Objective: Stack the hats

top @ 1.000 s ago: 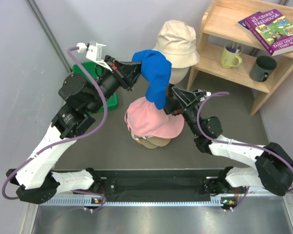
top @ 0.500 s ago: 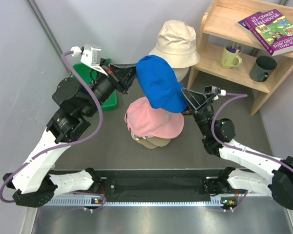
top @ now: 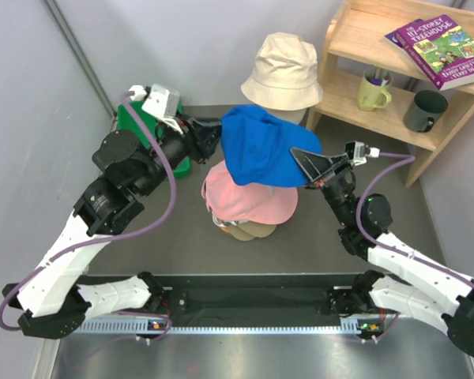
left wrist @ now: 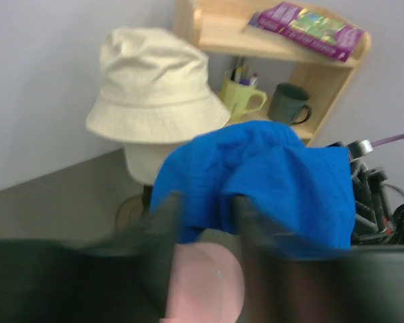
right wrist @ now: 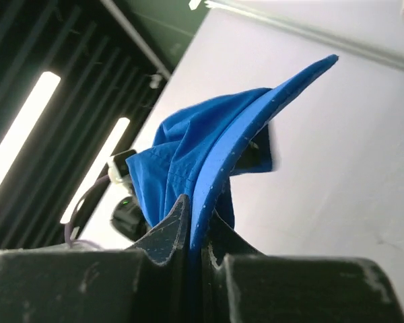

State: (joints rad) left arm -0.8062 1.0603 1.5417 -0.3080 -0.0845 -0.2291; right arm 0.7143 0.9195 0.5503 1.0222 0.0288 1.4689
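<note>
Blue cap (top: pixel 261 150) in right jaws, over pink cap (top: pixel 249 207)

Blue cap (top: pixel 257 146): matt woven cloth (stitched brim); cream bucket hat (top: pixel 284 67), perhaps cotton; shelf (top: pixel 351 35), bare pale wood.

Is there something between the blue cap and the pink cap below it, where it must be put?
Nothing visible stands between them. The blue cap, held at its brim by the right tool, hangs directly over the pink cap.
</note>
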